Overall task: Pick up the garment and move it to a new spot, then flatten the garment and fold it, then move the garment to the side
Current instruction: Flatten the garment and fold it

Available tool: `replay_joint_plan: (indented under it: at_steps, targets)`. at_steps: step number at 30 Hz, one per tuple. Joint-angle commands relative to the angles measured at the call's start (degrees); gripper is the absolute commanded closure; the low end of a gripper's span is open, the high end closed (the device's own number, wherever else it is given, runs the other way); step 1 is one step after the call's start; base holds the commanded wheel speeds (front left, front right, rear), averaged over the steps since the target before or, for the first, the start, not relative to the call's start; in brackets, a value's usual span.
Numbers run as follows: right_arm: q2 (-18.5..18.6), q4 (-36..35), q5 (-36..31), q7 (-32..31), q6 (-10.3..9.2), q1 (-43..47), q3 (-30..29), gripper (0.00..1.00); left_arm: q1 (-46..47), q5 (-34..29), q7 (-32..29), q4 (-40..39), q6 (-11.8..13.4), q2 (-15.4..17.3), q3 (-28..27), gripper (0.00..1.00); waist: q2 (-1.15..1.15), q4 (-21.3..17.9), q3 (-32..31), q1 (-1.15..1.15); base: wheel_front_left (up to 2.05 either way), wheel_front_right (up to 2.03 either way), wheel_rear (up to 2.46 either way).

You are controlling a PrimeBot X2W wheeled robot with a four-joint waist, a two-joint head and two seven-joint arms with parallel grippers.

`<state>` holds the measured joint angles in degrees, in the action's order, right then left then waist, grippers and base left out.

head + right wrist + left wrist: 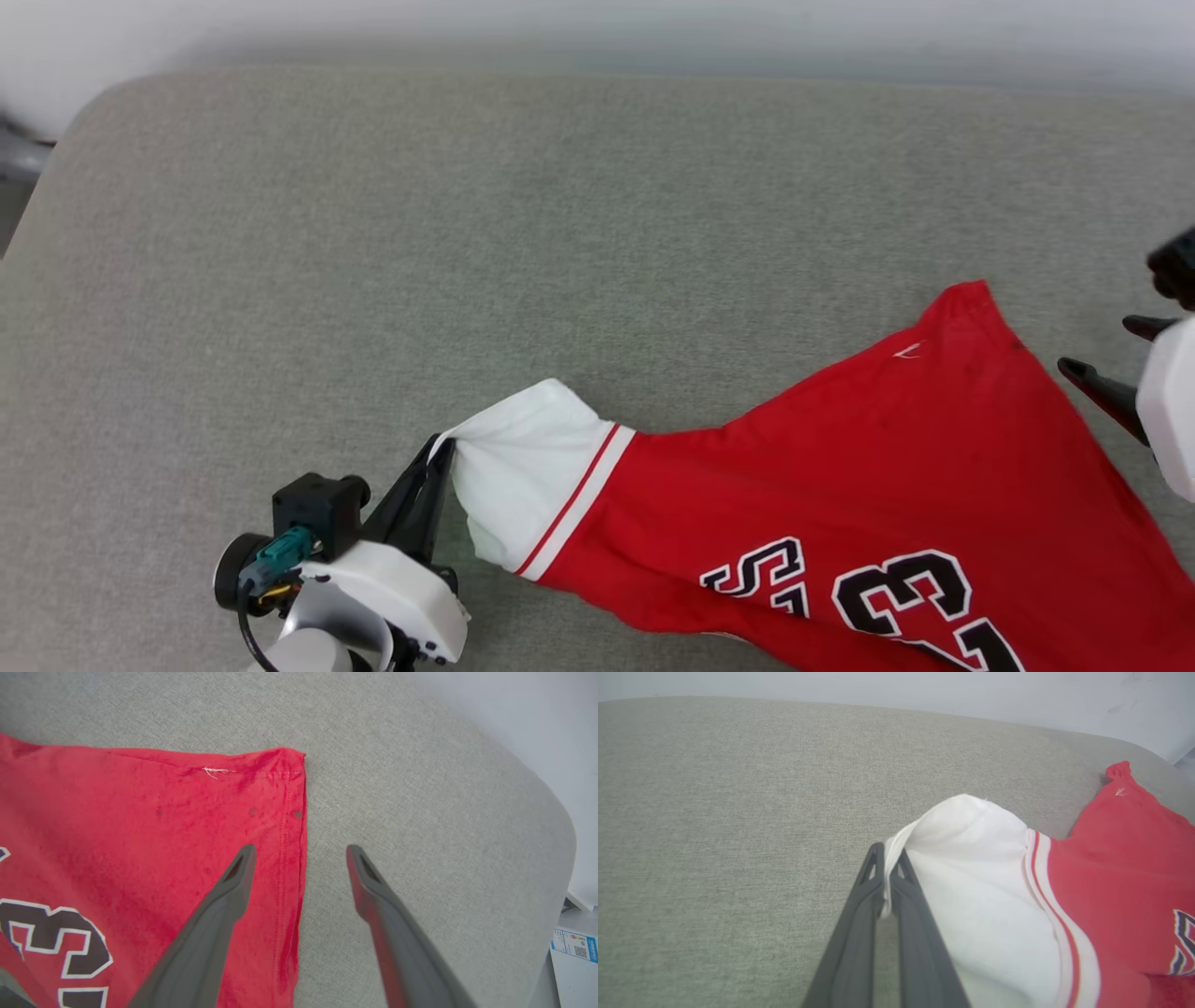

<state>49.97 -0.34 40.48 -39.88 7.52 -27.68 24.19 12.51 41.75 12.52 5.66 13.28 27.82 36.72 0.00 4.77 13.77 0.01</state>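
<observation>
1. Handling: the garment (868, 467) is judged light, soft and limp. It has no stiffness of its own, so it drapes and bunches when pulled from one point. It is not fragile.
2. Hold points: grip at finished edges, namely a sleeve cuff, a hem or a hem corner. A pinch through a stitched, doubled edge is likely to hold better than a pinch on a single layer.
3. Location: the garment lies on the grey cushion (467, 233), number side up. It occupies the 4 to 6 o'clock sector of the head view and runs off the bottom edge.
4. Left gripper (888, 858): clamped tight on the edge of the white sleeve (523, 457). The rest of the garment trails from it toward 3 to 4 o'clock.
5. Right gripper (301, 851): jaws spread wide, holding nothing.
   - In the right wrist view, the side hem runs between the fingers. One finger is over red cloth, the other over bare cushion.
   - The hem corner (294, 758) sits at 12 o'clock from the tips.
   - There is no contact with the cloth.
</observation>
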Motion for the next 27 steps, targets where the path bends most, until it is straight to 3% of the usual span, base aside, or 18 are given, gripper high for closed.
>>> replay_joint_plan:
  at_steps: [1,6,12,20,25,26,27]
  targets:
    - [-0.11,1.44,-0.29,-2.69,-0.07,-3.78,2.66,0.00,1.20,-0.59,0.07,-0.24,-0.08,-0.41,0.05,1.00,0.00,1.63,1.68,-0.01,0.00,0.00,0.00]
    - [-1.18,6.57,-1.45,-7.28,-0.07,-12.36,9.43,0.00,2.67,-1.34,0.42,-0.65,-0.18,-0.80,0.37,1.00,0.00,3.38,3.99,-0.01,0.00,0.00,0.00]
    - [-4.24,15.09,-2.33,-7.09,-0.07,-20.05,15.41,0.00,4.41,-1.94,0.51,-1.06,-0.40,-1.44,0.78,1.00,0.00,4.81,6.87,-0.01,0.00,0.00,0.00]
    - [-7.38,26.58,-1.05,-3.01,-0.06,-21.14,21.23,0.00,6.06,-2.42,0.60,-0.42,-0.85,-2.52,1.47,1.00,0.00,6.13,8.77,-0.01,0.00,0.00,0.00]
    - [-7.81,28.66,1.55,-1.49,-0.02,-19.97,24.80,0.03,6.33,-2.25,0.67,0.02,-0.93,-2.57,1.51,1.00,0.00,6.07,8.76,-0.01,0.00,0.00,0.00]
    - [-7.75,28.74,2.03,-0.43,0.02,-20.20,25.24,0.66,6.24,-2.16,0.70,0.16,-0.92,-2.50,1.47,1.00,0.00,5.93,8.60,-0.01,0.00,0.00,0.00]
    - [-7.60,28.91,2.49,0.22,0.02,-20.51,25.75,1.00,6.09,-2.07,0.75,0.32,-0.88,-2.41,1.39,1.00,0.00,5.75,8.34,-0.01,0.00,0.00,0.00]
